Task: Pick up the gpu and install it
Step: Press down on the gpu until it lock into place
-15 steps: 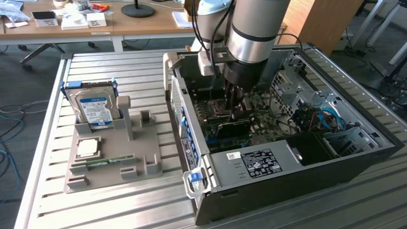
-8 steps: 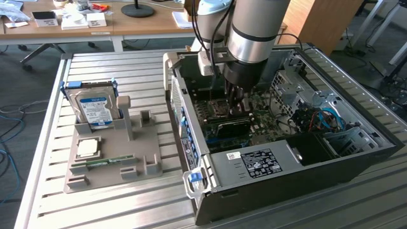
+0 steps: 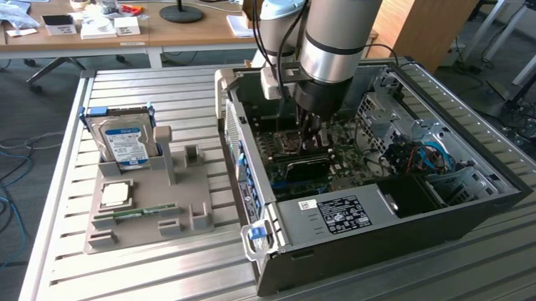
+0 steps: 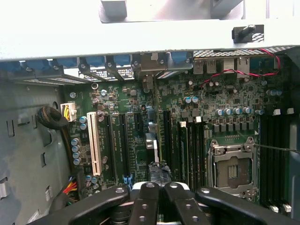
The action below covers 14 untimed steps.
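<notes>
Pincer: gripper [image 4: 161,183] closed tight; fingertips pinch top edge of the gpu [image 4: 151,146]. In exterior view gripper [image 3: 313,139] is down inside the PC case [image 3: 377,207], arm [image 3: 335,37] above it.
GPU: 1, seen edge-on in wrist view as a thin pale strip running away from the fingertips toward the rear slot brackets; stands upright over the motherboard [image 4: 197,117], among the long expansion slots. Whether fully seated: can't tell.
Beside GPU: 1 white slot [image 4: 95,140] well to one side; black slots betw. it and the card, more black slots on the other side.
Further out on board: 1 open CPU socket [image 4: 232,168], 1 red/black wire pair [image 4: 234,72], cluster of blue-topped capacitors [image 4: 75,149].
In the way: case wall and drive cage close round the arm; bundled cable [image 4: 49,117] at board edge.
Outside case, exterior view's left: 1 grey parts holder [image 3: 142,229] on slatted metal table [image 3: 167,269].
On holder: 1 hard drive [image 3: 123,143] upright, 1 CPU chip [image 3: 115,193] flat, 1 green memory stick [image 3: 138,211].
Hidden/unclear: GPU's far face and lower edge not visible; in exterior view card shows as a dark upright piece just below the gripper. Holder's other upright slots too small to read.
</notes>
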Tool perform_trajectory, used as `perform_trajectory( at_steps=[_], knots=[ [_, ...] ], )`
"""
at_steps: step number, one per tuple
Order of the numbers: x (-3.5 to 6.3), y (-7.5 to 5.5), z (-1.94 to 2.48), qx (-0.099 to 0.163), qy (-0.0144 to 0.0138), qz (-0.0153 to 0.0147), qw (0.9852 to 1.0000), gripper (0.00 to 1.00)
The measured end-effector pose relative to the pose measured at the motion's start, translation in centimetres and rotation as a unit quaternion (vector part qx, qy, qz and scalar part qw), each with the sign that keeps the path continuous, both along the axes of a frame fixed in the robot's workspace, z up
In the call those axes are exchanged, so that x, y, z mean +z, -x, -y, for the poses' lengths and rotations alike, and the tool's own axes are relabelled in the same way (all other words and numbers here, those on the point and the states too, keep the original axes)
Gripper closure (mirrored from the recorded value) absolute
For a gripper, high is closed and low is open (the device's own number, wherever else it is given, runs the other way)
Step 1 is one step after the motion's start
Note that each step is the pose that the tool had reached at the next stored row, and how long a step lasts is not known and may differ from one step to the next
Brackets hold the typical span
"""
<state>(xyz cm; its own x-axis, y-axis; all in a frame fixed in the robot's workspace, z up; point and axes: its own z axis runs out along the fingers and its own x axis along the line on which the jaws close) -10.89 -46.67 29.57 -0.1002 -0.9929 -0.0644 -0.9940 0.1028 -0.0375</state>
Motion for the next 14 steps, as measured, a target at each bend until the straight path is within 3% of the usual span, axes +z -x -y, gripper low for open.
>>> perform_trajectory(
  at_steps=[6,10,14],
  knots=[
    [-0.03,0.0,-0.05,0.017,0.0,0.0,0.9999,0.89],
    [-0.21,-0.01,-0.54,0.023,0.0,0.0,0.9997,0.89],
    [-0.85,-0.02,-0.6,0.024,-0.0001,-0.0003,0.9997,0.89]
  ],
)
